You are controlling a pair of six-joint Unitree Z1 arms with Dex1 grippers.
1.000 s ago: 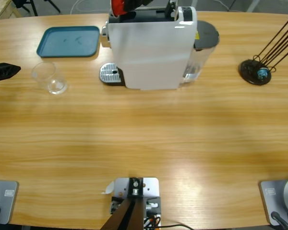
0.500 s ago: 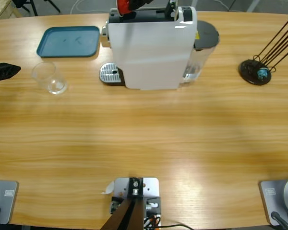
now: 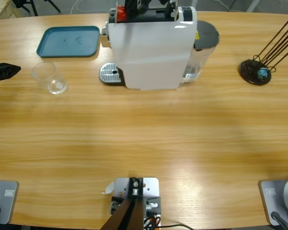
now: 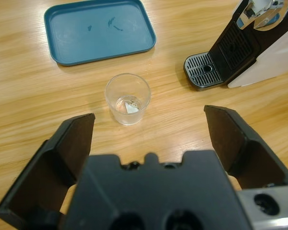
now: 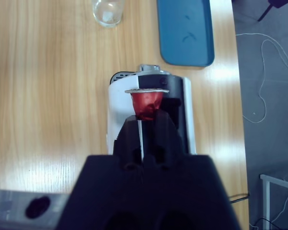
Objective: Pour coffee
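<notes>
Only right wrist view shows jaws pinching red capsule point(image 5: 147, 103).

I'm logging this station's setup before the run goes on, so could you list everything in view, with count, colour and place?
Coffee machine: one, white with black top, back middle of the table.
Drip tray: one, silver grate, at the machine's front, nothing on it.
Water tank: one, clear with grey lid, on the machine's other side.
Capsule: one, red with a silver rim, held above the machine's top.
Glass tumbler: one, clear, upright on the table between tray and left hand; no coffee seen in it.
Tray: one, blue, beside the machine.
Capsule rack: one, black wire, far end of the table.
Table: one, light wood.
Left hand: black, open, short of the tumbler.
Right hand: black, shut on the capsule.
</notes>
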